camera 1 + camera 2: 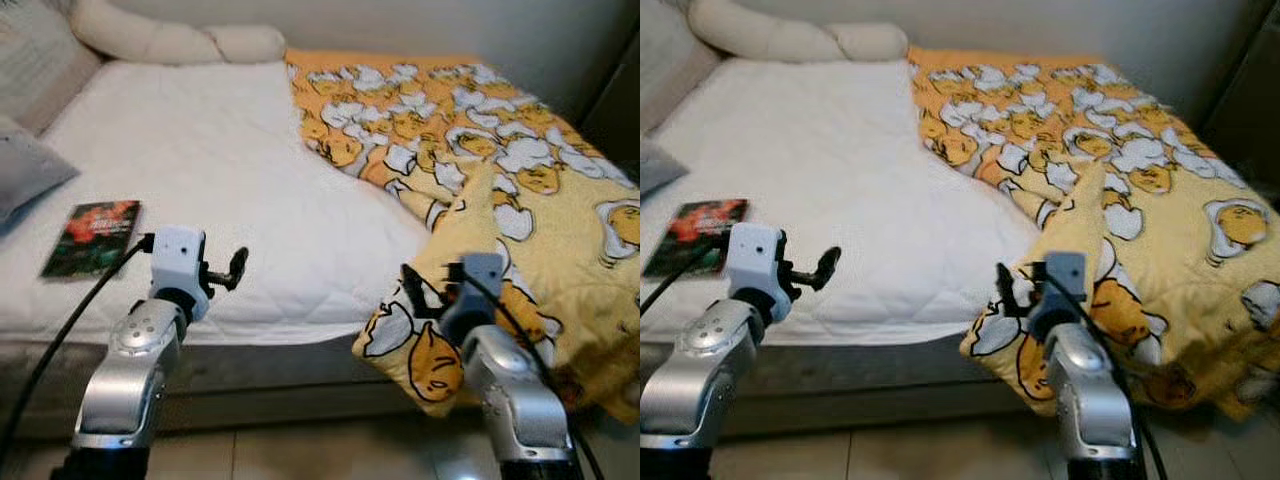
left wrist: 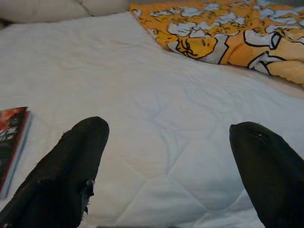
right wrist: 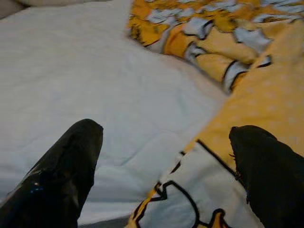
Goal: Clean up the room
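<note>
The yellow blanket [image 1: 500, 180] is seen rumpled over the right half of the bed [image 1: 200, 170], its near corner folded back and drooping over the bed's front edge, while a book [image 1: 92, 237] lies near the left edge and pillows [image 1: 170, 40] are piled at the head. The right gripper [image 3: 166, 185] is held over that drooping corner with its fingers [image 3: 61, 175] spread wide and nothing held, and the left gripper [image 2: 166, 180] is poised above the bare mattress, likewise spread wide and empty. If the corner is pinched too shallowly, the loose fabric could probably slip free or be dragged off to the floor, and the book could be swept away if the blanket is pulled across.
</note>
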Controlling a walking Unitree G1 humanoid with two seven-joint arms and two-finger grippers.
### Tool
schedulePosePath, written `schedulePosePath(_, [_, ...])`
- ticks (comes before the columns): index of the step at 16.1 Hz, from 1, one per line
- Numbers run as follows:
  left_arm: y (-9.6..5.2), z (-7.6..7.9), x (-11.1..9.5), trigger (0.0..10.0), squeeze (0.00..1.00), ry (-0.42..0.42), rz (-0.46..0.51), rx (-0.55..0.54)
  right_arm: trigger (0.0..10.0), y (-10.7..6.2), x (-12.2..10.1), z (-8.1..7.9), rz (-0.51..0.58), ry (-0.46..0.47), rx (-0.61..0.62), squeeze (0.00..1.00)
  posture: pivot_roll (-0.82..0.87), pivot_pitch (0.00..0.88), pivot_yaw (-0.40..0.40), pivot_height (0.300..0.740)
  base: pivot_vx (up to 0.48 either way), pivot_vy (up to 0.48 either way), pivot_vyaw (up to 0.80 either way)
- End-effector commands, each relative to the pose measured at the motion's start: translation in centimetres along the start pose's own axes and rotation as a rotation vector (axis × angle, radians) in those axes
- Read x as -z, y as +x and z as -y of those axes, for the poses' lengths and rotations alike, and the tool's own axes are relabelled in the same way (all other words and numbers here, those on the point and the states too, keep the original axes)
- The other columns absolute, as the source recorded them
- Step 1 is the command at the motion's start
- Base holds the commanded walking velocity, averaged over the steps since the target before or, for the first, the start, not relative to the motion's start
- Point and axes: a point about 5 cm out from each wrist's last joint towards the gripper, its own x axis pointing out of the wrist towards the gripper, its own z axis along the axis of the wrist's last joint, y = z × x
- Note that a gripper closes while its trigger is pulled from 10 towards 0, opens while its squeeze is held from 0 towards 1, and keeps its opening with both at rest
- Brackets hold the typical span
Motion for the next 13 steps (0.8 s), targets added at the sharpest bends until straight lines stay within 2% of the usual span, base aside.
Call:
schedulePosePath(1, [0.12, 0.03, -0.61, 10.0, 0.00, 0.001, 0.024, 0.013, 10.0, 0.21, -0.57, -0.16, 0.013, 0.005, -0.012, 1.00, 0.04, 0.000, -0.024, 0.740, 0.000, 0.000, 0.00])
schedulePosePath(10, [0.38, -0.29, -0.61, 10.0, 0.00, 0.002, 0.019, 0.010, 10.0, 0.58, -0.21, -0.45, -0.017, -0.046, -0.027, 1.00, 0.03, 0.000, -0.014, 0.740, 0.000, 0.000, 0.00])
schedulePosePath(11, [0.41, -0.24, -0.75, 10.0, 0.00, 0.002, 0.020, 0.013, 10.0, 0.68, -0.42, -0.48, -0.016, -0.056, -0.038, 0.00, 0.05, 0.000, -0.019, 0.740, 0.000, 0.000, 0.00])
schedulePosePath(13, [0.38, -0.34, -0.59, 10.0, 0.00, 0.002, 0.016, 0.010, 10.0, 0.62, -0.05, -0.45, -0.029, -0.051, -0.027, 0.00, 0.03, 0.000, -0.013, 0.740, 0.000, 0.000, 0.00])
